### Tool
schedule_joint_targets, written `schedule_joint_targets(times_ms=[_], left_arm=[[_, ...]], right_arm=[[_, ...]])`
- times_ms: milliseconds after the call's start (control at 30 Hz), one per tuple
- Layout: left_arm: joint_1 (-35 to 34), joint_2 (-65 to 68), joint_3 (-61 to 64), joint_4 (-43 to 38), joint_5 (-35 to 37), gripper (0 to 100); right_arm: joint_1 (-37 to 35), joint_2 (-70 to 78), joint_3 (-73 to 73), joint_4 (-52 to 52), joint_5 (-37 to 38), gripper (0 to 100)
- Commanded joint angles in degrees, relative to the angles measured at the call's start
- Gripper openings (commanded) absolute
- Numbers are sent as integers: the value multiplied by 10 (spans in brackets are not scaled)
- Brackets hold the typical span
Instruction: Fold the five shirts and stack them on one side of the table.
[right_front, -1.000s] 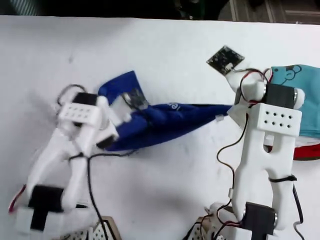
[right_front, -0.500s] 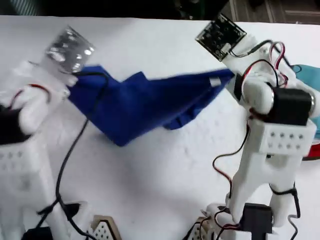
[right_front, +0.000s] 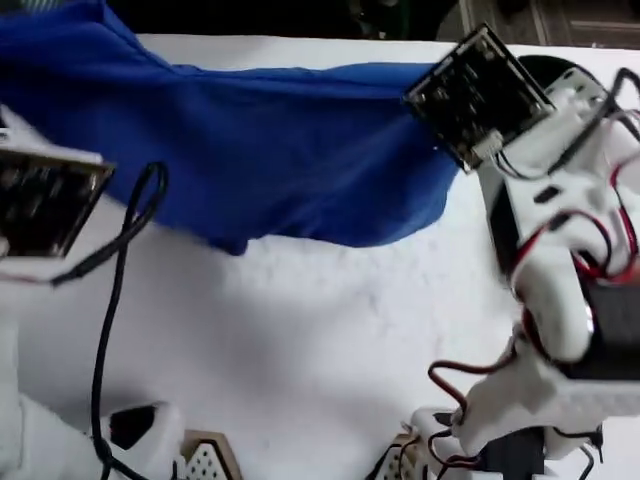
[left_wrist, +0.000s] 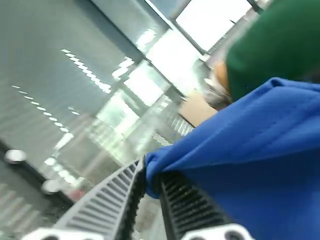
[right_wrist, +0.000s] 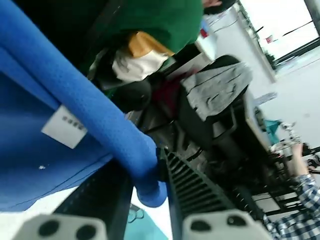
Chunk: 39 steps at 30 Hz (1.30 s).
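Blue shirt (right_front: 300, 150): held up in the air and spread wide between the two grippers, over the table's far edge, from the far-left corner most of the way across. Its lower edge sags toward the surface; I cannot tell whether it touches.
Left gripper (left_wrist: 152, 175): narrow, jaws pinched on a small bunched fold at one end of the shirt.
Right gripper (right_wrist: 150, 165): narrow, jaws clamped on a ribbed edge of the shirt, just beside a white label (right_wrist: 64, 126).
Table (right_front: 330, 330): white; its middle and near edge lie bare below the hanging cloth.
Step in hand: judged to be spreading the shirt out so it can be laid flat for folding.
Risk, slipping: each grip takes only a little cloth. Pulling the arms further apart could drag an end out, and the shirt would drop in a heap.
Risk, uneven landing: if one arm lowers ahead of the other, the sagging edge may meet the surface first and tuck under, leaving creases.
Risk, snagging: the black cable (right_front: 120, 250) loops near the cloth's lower edge and could catch it on the way down.
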Motion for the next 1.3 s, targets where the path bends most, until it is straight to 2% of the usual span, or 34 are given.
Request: schedule_joint_targets(times_ms=[0, 133, 267, 500, 900, 1067, 1267], left_arm=[[-21, -7, -47, -26, -5, 22], [-52, -7, -76, -60, -5, 22], [-63, -7, -113, -58, -43, 22], [-64, -7, -203, 76, -69, 22], [-65, -7, -280, 227, -68, 22], [-65, -1, -273, 236, -65, 22], [-64, 25, -173, 200, -69, 22]], right_arm=[[29, -14, -41, -8, -4, 19], [79, -14, -63, -5, -4, 19], [109, -32, -85, 36, -4, 19], [131, -116, -73, 48, -3, 19], [151, -326, 202, 45, 1, 19], [151, -378, 324, -9, 1, 19], [144, -378, 475, -126, 3, 19]])
